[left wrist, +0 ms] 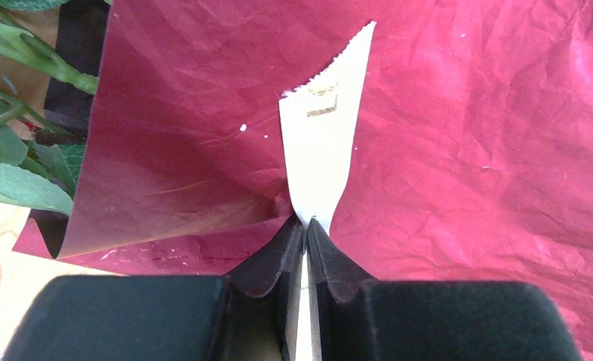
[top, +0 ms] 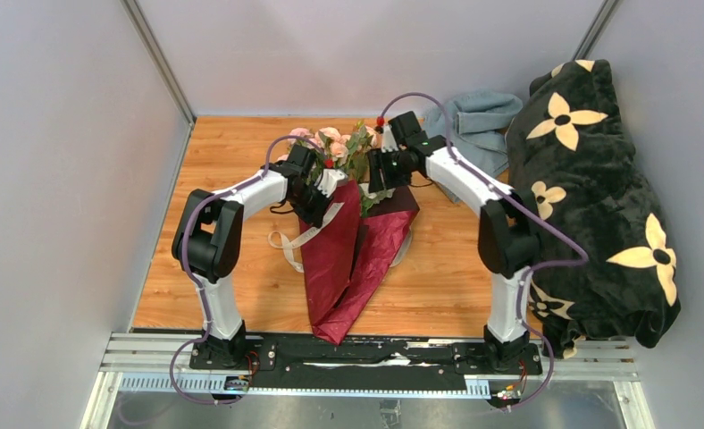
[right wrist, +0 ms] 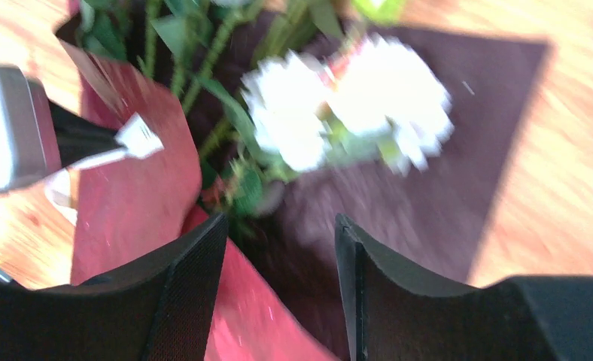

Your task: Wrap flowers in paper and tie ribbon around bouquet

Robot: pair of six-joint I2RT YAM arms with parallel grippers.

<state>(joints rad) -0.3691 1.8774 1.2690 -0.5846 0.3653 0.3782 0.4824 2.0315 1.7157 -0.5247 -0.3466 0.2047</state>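
On the wooden table, between the two arms, the bouquet lay with its narrow end toward the arm bases and the flowers at the far end. I found the left gripper pinched shut on the ribbon, whose short, jagged-cut end stood up out of the closed fingers against the paper. From the overhead view, the slack of the ribbon trailed in a loop on the table to the left of the bouquet. The right gripper hovered over the flower end with its fingers apart and nothing between them; that view was blurred, so I could not tell whether a fingertip touched the paper. The wrap looked loose: one flap stood off the stems, and another panel lay flat on the table to the right. I judged the paper thin and crinkled, light, likely to spring open and to tear under a hard pinch. I judged the ribbon limp and liable to slide out of the fingers unless pinched flat across its width. The blooms looked fragile. I would hold the bouquet around the wrapped stems below the heads, where the cone narrows, never at the blooms. A grey-blue cloth and a black blanket lay well apart to the right.
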